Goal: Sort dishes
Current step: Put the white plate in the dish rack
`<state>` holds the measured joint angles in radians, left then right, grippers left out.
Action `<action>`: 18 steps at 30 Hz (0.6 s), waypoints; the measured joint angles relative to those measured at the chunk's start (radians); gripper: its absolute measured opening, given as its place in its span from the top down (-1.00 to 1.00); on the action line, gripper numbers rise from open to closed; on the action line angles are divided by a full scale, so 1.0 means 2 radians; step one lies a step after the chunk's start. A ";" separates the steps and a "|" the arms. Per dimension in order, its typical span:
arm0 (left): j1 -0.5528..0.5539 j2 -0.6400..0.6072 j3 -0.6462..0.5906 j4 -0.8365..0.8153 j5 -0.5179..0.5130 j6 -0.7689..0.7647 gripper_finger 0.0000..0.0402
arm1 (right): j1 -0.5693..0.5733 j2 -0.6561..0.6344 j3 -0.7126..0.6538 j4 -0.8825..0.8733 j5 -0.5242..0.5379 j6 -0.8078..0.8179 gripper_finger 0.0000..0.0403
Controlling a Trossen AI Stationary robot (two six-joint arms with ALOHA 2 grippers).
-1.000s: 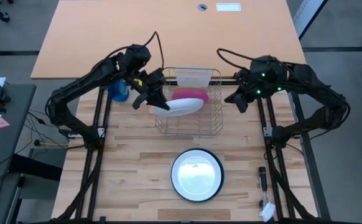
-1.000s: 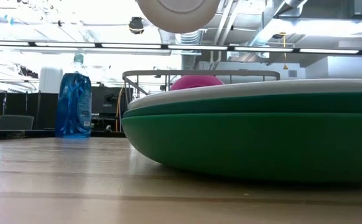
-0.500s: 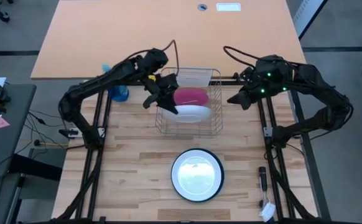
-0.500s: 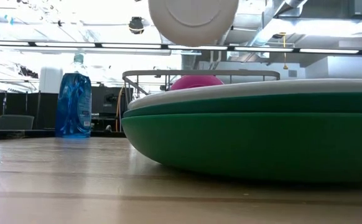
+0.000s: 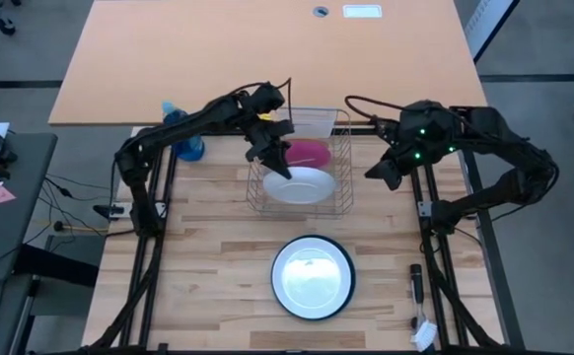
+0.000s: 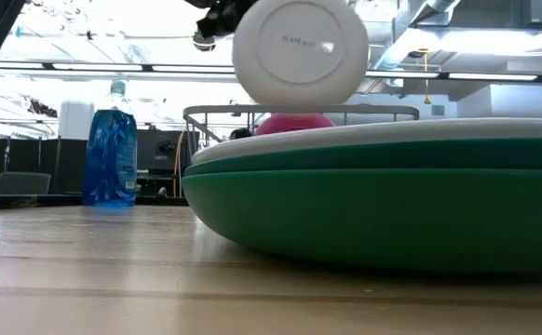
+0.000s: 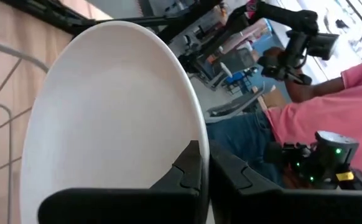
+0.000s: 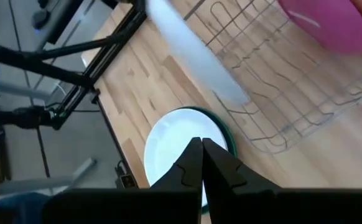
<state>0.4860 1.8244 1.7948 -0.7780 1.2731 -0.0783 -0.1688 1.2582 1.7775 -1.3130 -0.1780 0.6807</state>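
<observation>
My left gripper (image 5: 279, 164) is shut on a white plate (image 5: 304, 185) over the wire dish rack (image 5: 343, 187). In the low view the plate's underside (image 6: 299, 51) faces the near edge, and its lower edge is about level with the rack's top rail. A magenta plate (image 5: 310, 152) stands on edge in the rack, with a pale rectangular holder behind it. Near the front edge, a white plate with a dark rim (image 5: 312, 276) lies on a dark green plate (image 6: 383, 209). My right gripper (image 5: 383, 177) hovers shut, touching nothing, beside the rack's right side. My left gripper pinches the white plate's rim (image 7: 196, 134) between its two fingers, one on the upper face and one on the underside. It grips the rim's upper far-left part (image 6: 237, 23). The plate hangs tilted below the fingers; whether it touches the rack I cannot tell.
A blue dish soap bottle (image 5: 182, 133) stands left of the rack, by the left arm. A small dark tool (image 5: 417, 281) lies near the right front edge. A person in a pink shirt (image 7: 330, 124) shows in the room beyond the table.
My left gripper has carried the white plate toward the table's right and downward, from the rack's left edge to over its middle. The plate has turned, so its underside now faces the near edge more fully. The right gripper has shifted slightly toward the near edge.
</observation>
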 joint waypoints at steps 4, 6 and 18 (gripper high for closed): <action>0.001 -0.003 0.000 -0.020 -0.003 0.015 1.00 | -0.009 -0.001 0.000 -0.007 0.003 -0.024 0.95; 0.003 -0.004 0.000 -0.029 -0.013 0.015 1.00 | -0.017 0.000 0.000 -0.012 0.011 -0.035 0.95; 0.045 -0.005 0.022 0.082 -0.021 -0.043 1.00 | -0.048 -0.001 0.000 -0.027 0.013 -0.061 0.95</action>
<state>0.5758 1.8145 1.8393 -0.6135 1.2311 -0.1653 -0.2657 1.2572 1.7775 -1.3675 -0.1525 0.5595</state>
